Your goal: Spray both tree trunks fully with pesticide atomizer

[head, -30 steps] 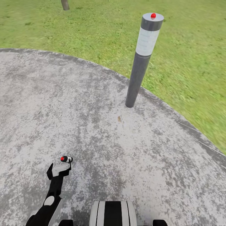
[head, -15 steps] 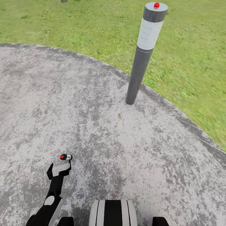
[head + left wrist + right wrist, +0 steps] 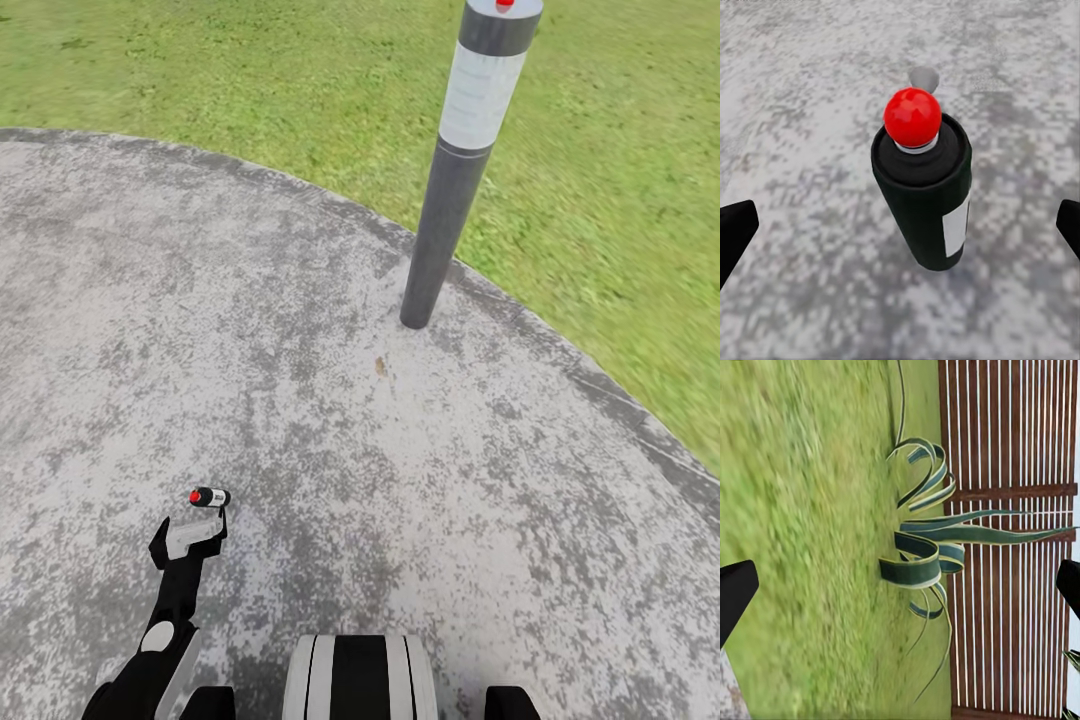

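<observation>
The pesticide atomizer (image 3: 210, 497) stands upright on the grey mottled patio floor (image 3: 420, 500), a small dark bottle with a red spot at one end. My left gripper (image 3: 190, 535) hovers just short of it, open. In the left wrist view the atomizer (image 3: 926, 202) shows its red ball, black body and white label, and it sits midway between the two black fingertips (image 3: 735, 229) without touching them. My right gripper (image 3: 900, 585) is open and holds nothing, with lawn behind it. Both trees and their trunks are out of view.
A grey lamp post (image 3: 445, 200) with a white band stands at the patio's curved edge, ahead and to the right. Green lawn (image 3: 250, 70) lies beyond. The right wrist view takes in a striped leafy plant (image 3: 926, 555) and the brown slat fence (image 3: 1012, 510).
The whole head view has slid a little, so the lamp post and atomizer sit slightly higher in the picture. The atomizer has not moved on the floor, and the left arm holds its pose.
</observation>
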